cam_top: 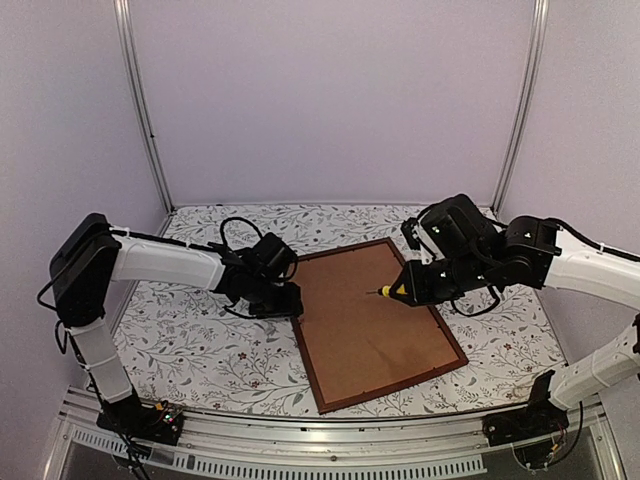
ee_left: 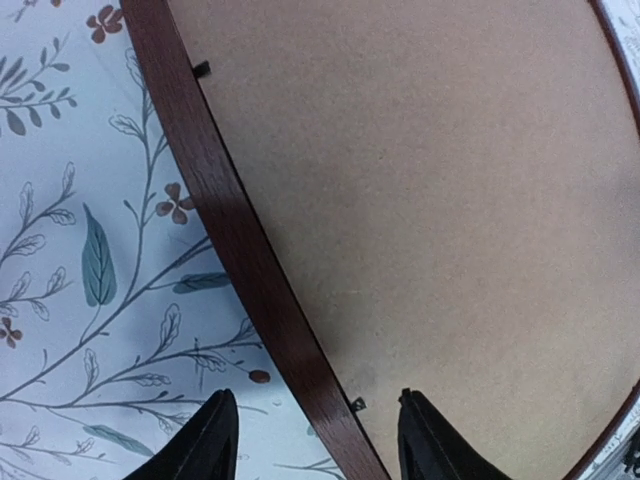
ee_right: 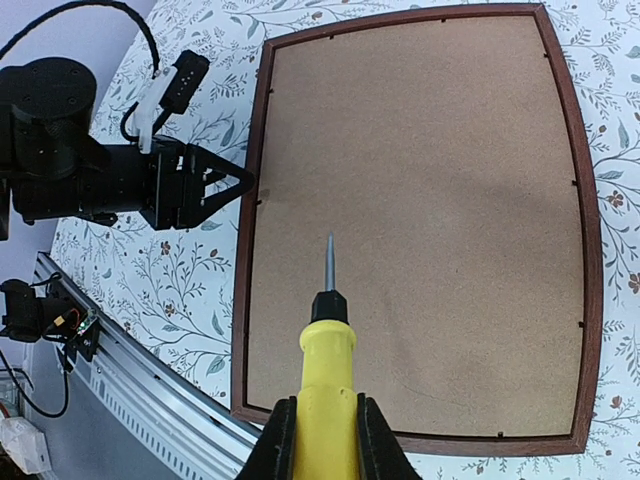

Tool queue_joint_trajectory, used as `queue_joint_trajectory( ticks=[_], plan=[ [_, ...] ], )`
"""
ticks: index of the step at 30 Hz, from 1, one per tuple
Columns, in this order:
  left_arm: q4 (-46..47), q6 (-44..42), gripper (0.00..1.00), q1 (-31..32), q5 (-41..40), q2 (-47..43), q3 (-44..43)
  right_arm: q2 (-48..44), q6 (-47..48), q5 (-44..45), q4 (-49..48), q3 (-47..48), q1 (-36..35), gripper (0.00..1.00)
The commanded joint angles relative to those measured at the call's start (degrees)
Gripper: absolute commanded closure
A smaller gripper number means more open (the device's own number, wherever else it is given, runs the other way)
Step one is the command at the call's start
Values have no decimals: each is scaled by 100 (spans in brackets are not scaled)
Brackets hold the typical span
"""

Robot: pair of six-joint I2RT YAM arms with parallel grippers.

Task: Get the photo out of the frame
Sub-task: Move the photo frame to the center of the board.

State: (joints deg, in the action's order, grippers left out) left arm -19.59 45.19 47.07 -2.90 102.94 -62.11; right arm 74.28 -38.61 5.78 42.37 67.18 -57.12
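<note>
Thin reddish-brown wooden frame [ee_left: 243, 250], face down, photo hidden: judged light, stiff; liftable by rail; left gripper [ee_left: 315, 400] half-open, empty; right gripper [ee_right: 325, 405] closed on yellow-handled pointed tool [ee_right: 326, 370].

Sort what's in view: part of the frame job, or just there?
Job: frame, face down; backing board; edge tabs; yellow-handled screwdriver in the right gripper; left gripper open over the frame's edge; photo not visible.
Just there: floral table cover; metal rail.
</note>
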Motion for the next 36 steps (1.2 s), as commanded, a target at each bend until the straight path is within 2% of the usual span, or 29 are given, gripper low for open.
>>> queue_joint_trajectory(
  ticks=[1,5,14,18,25,36],
  plan=[
    [-492,-143,44,-106,-471,416,-332,-321,74,59,-171,-170,55,100],
    [-458,-200,46,-119,-475,705,-509,-511,-1,45,-209,-349,56,100],
    [-335,-392,67,-61,-261,960,-739,-638,-112,35,-288,-517,60,100],
    [-335,-431,73,61,-194,1087,-839,-595,-112,-5,-333,-553,53,100],
    [-330,-274,77,367,-33,1234,-977,-477,-78,-59,-406,-549,54,100],
    [-291,179,78,845,118,1189,-845,-399,-120,-210,-547,-794,61,100]
  ],
)
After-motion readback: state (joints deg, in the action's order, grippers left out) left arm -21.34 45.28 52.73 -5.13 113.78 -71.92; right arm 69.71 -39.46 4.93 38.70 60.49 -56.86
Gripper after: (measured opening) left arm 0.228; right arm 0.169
